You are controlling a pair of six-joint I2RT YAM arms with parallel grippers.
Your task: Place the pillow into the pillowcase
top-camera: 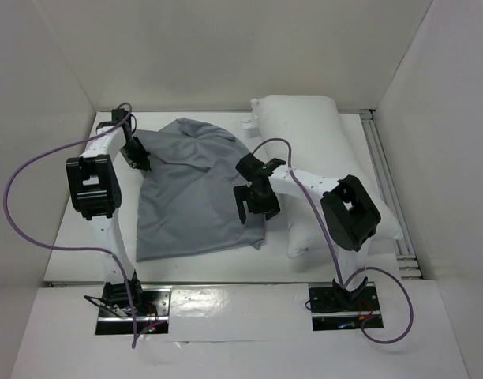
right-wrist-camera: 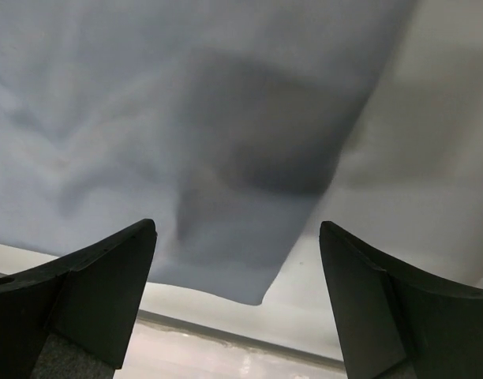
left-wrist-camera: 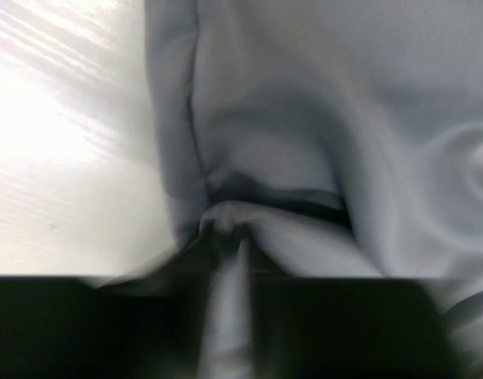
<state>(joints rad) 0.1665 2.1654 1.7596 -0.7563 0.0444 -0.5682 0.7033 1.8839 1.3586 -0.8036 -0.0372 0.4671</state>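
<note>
looking down on the white desk (top-camera: 68,253), the floppy medium-grey fabric pillowcase (top-camera: 190,197) lies spread and wrinkled left of centre. the plump white rectangular pillow (top-camera: 312,134) lies along the right side, reaching to the far wall. the two sit close beside each other, but the right arm hides whether they touch. none of the pillow is inside the sack, so by my reckoning the step in hand is getting hold of the case and opening its mouth.

the left end effector (top-camera: 136,155) sits at the far left edge of the pillowcase. its own camera is blurred, but a ridge of grey cloth looks drawn in and pinched there, so i take it as clamped on the cloth. the right end effector (top-camera: 253,201) hangs above the right-hand edge of the case, next to the pillow. its fingers (right-wrist-camera: 107,292) are spread wide with nothing between them, and a loose corner of grey cloth lies below.

to do this well, the right side should catch a single layer at that edge, not both, so the mouth parts when the two lift. which edge is the open one i cannot tell. the fabric is thin and slack and may slip, so a deep bite and a slow lift seem wise.
</note>
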